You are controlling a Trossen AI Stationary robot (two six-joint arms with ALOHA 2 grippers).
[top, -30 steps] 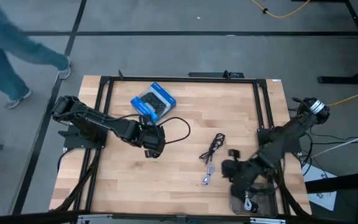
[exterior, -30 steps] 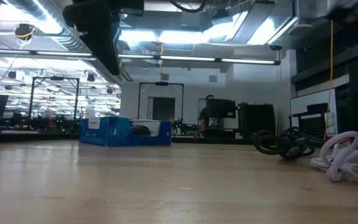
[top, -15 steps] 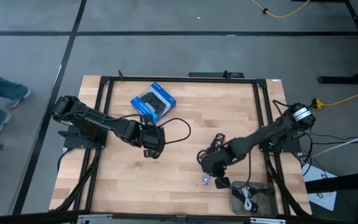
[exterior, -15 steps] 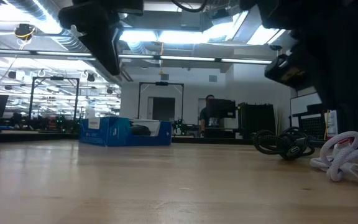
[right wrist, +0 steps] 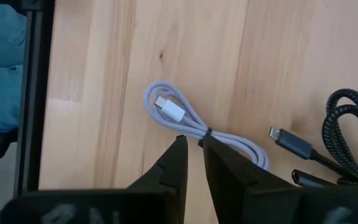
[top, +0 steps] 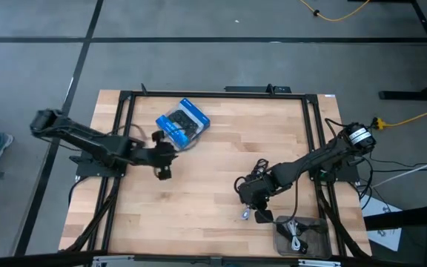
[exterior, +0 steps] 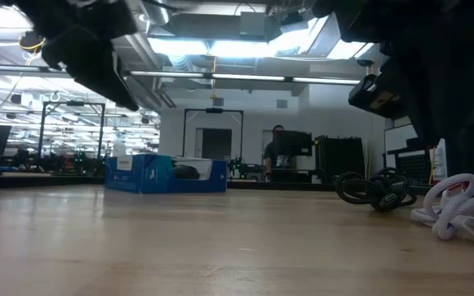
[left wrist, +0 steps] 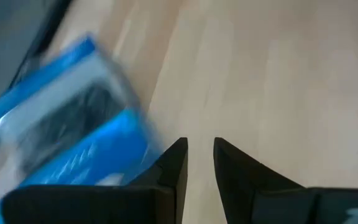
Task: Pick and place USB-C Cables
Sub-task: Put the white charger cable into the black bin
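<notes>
My left gripper point(top: 161, 167) is over the table's left part, just near of the blue box point(top: 183, 123), and is nearly shut. In its wrist view the fingers point(left wrist: 201, 149) stand almost together and no cord shows there. My right gripper point(top: 255, 194) hangs shut above the white-grey USB-C cable point(right wrist: 191, 124), touching nothing. That cable lies coiled flat on the wood point(exterior: 447, 205). A black braided cable point(top: 256, 172) lies bundled beside it point(right wrist: 347, 137). My left gripper holds nothing. The arm's own wiring loops in the air near the blue box.
A clear bin point(top: 299, 236) at the table's near right edge holds a light cable. A black metal frame point(top: 124, 119) runs along the table's sides. The blue box stands on the far left part point(exterior: 167, 174). Bare wood lies in the middle.
My left arm has swung toward the table's left edge, and the loop of its own wiring, which hung right of the gripper, has been drawn along after it. My right gripper went from the clear bin toward the far left, over the cables, then stayed there.
</notes>
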